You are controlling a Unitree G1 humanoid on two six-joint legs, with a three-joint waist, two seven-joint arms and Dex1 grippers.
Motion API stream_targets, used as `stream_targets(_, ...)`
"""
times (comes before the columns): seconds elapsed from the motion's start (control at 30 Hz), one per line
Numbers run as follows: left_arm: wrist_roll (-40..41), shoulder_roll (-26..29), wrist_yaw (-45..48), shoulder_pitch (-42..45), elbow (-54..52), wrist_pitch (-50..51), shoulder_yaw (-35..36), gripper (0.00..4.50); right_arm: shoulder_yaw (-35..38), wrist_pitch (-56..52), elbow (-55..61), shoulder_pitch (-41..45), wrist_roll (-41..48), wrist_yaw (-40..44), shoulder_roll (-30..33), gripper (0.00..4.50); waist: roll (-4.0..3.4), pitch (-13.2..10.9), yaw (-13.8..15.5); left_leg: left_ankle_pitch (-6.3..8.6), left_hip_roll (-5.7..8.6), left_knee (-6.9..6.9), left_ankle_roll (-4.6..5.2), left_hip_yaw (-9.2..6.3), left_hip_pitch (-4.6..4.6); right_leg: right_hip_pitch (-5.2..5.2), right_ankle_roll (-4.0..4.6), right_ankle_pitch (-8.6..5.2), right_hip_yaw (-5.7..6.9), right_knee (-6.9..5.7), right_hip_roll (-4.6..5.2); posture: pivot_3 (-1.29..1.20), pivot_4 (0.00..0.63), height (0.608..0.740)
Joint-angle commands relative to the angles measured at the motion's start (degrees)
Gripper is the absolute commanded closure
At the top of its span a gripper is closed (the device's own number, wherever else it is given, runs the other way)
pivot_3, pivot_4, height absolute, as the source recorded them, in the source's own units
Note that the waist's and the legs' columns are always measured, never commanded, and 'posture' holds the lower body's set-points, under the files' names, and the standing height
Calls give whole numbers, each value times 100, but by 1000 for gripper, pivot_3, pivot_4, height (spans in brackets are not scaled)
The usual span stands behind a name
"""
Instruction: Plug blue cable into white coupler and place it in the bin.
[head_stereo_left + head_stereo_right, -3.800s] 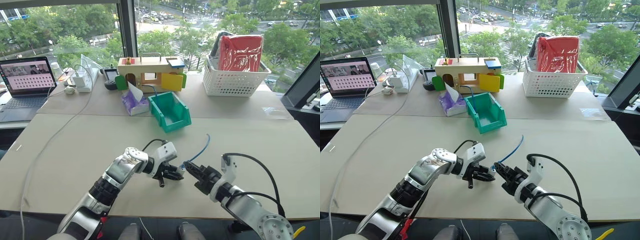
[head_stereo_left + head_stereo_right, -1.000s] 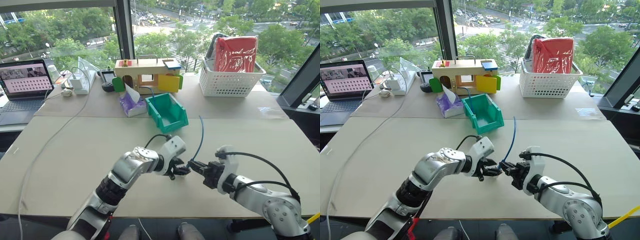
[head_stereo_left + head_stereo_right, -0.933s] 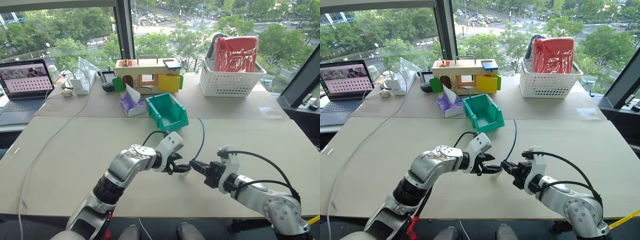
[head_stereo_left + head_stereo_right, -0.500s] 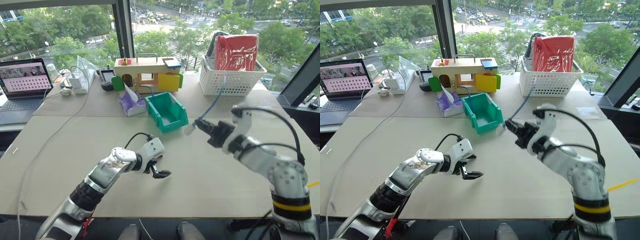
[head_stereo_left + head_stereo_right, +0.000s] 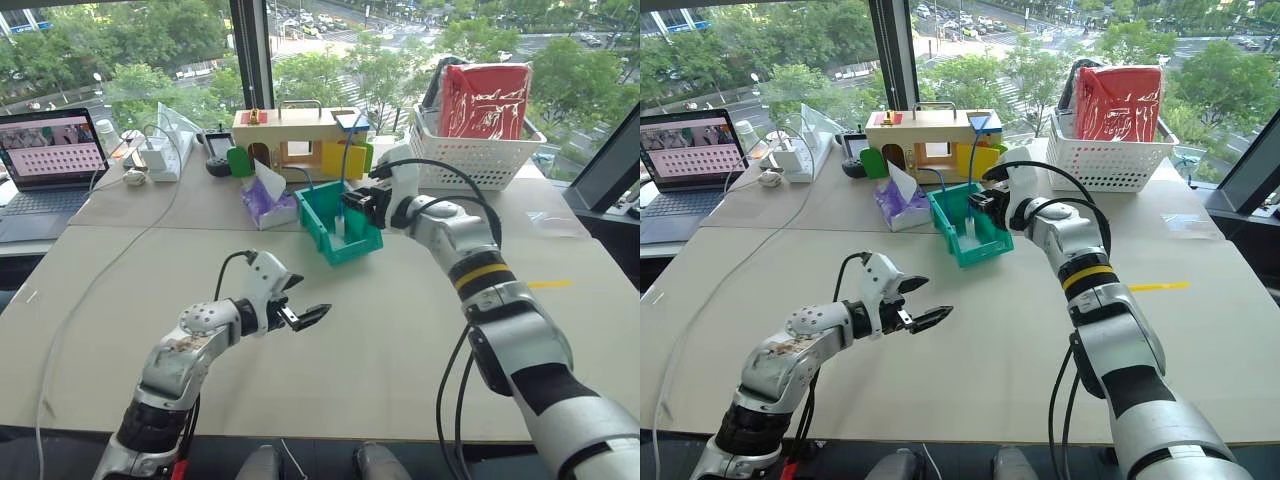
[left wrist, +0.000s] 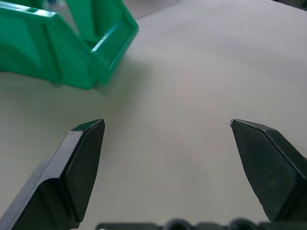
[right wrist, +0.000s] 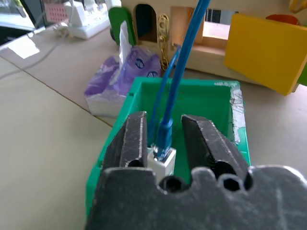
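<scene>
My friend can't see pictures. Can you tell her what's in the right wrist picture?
Two black gripper fingers stand slightly apart around a small white plastic coupler with a thin blue cable plugged into it, right above a green plastic bin. Behind sit a purple tissue pack and a wooden toy house.

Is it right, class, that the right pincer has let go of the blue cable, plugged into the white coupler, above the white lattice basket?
Not quite. The right pincer has let go of the blue cable, plugged into the white coupler, above the green bin, not the white lattice basket. The right wrist view shows the bin directly beyond the fingers; the basket stands apart, further to the right.
</scene>
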State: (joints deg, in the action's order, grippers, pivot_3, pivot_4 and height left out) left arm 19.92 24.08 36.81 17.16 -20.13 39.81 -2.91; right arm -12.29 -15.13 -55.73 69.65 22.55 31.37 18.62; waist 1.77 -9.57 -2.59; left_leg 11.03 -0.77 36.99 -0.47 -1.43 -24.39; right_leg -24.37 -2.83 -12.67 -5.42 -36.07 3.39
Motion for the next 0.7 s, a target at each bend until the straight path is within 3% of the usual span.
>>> stream_targets(0.03,123,133,-75,-249,-521,-227,351,0,392,554,-517,473,-318,343,-69,1328,-1,-1,-8,0,0,1,0,-1,0,0,0,0,1,-1,0,0,150,729)
stream_targets(0.17,183,154,-70,-375,-621,-461,544,0,767,451,-317,606,-323,742,90,83,-3,-2,-21,0,-1,0,-1,0,6,0,3,2,1,-6,-1,0,150,729)
stream_targets(0.3,332,157,36,-346,-567,-805,802,0,1098,-174,1003,120,-101,1187,526,83,-4,-3,7,0,-2,0,-1,-3,7,4,3,2,5,-6,-1,0,150,729)
stream_targets(0.43,458,329,270,-253,-249,-1080,1051,0,1463,-927,3735,-1533,425,1683,1285,83,-3,-2,91,0,0,0,-2,-17,4,13,3,2,23,3,2,0,150,729)
stream_targets(0.6,302,660,639,-36,531,-1327,934,0,2439,-1376,6333,-4015,875,1310,1818,83,-5,-3,94,2,-1,0,-4,-8,4,9,2,0,18,-1,3,0,150,729)
stream_targets(0.7,228,560,587,294,1195,-1458,881,0,3035,-1557,7345,-5220,1158,619,1501,83,-5,-2,45,2,-2,2,-4,2,18,15,1,-1,9,-5,1,0,150,729)
